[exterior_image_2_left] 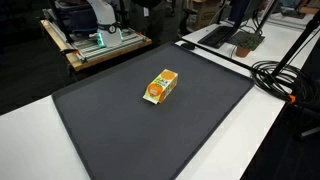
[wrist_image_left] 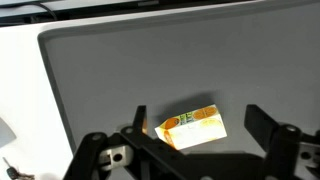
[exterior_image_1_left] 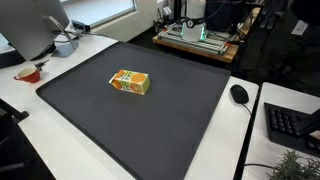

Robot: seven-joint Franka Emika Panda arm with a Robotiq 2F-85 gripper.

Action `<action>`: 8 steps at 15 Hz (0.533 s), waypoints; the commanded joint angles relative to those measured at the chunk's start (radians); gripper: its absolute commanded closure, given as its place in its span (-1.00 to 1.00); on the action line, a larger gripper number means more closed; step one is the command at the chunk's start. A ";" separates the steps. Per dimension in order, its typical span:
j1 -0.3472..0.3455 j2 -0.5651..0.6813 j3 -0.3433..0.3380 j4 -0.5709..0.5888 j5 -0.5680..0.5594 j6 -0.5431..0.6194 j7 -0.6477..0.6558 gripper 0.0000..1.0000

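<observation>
Wrist view is showing the black two-fingered gripper [wrist_image_left: 196, 114] hanging high over the mat, its fingers spread wide and gripping nothing. One finger is standing to each side of the small orange-and-yellow cardboard juice carton [wrist_image_left: 195, 128], apart from it, and I take that as lining up so the box sits between them. The carton is lying on its side on the large dark grey rubbery mat [wrist_image_left: 110, 70]. In both exterior views the carton [exterior_image_1_left: 130, 82] [exterior_image_2_left: 161, 86] is sitting roughly mid-mat with bare mat all round it, likely so nothing is crowding a grasp. Beyond the mat's edge the white tabletop [wrist_image_left: 20, 80] is running off to the side. Farther out, in an exterior view, a black computer mouse [exterior_image_1_left: 239, 94] and a black keyboard [exterior_image_1_left: 290, 125] are sitting off the mat, and the frame is cutting the keyboard short. The arm's fingers are not showing in either exterior view, and the fingertips' height above the mat is hard to judge, since the gripper's base is being cropped at the bottom edge.
</observation>
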 commanded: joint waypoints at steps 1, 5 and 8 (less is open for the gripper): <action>0.005 0.000 -0.005 0.002 -0.002 -0.003 0.002 -1.00; 0.005 0.000 -0.005 0.002 -0.002 -0.003 0.002 -1.00; 0.009 0.003 0.011 -0.001 -0.019 0.001 0.008 -1.00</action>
